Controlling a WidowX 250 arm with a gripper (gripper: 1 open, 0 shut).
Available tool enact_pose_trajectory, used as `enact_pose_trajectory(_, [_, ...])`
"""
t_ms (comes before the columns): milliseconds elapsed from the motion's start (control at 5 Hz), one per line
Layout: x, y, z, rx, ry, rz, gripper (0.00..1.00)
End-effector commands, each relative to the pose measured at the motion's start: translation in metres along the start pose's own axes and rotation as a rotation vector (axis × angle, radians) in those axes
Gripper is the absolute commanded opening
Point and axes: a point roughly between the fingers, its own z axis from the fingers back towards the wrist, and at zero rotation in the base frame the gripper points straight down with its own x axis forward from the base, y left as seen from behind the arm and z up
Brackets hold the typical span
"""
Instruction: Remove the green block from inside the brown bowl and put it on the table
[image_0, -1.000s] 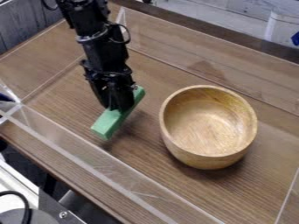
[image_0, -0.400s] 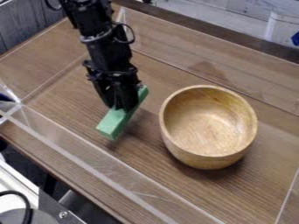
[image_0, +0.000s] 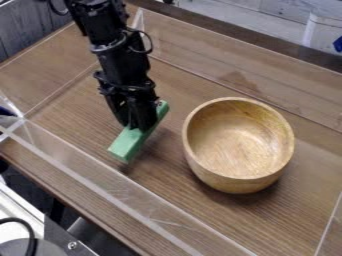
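No text, label, brand, number or sign can be read anywhere in the picture.

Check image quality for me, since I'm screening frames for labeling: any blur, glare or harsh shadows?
Camera view: soft overall; green block and brown bowl still have readable edges; pale glare streaks on the clear acrylic wall; only faint shadow under the end effector.
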Motion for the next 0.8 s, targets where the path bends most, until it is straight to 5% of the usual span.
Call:
enact_pose_trajectory(0, [0.0, 0.002, 0.011, 0.03, -0.021, -0.017, 0.0])
enact_pose_trajectory(200, [-0.004, 0.003, 0.009, 0.03, 0.001, -0.022, 0.0])
enact_pose_trajectory(600, [0.002, 0.015, -0.002, 0.014, -0.042, 0.0, 0.0])
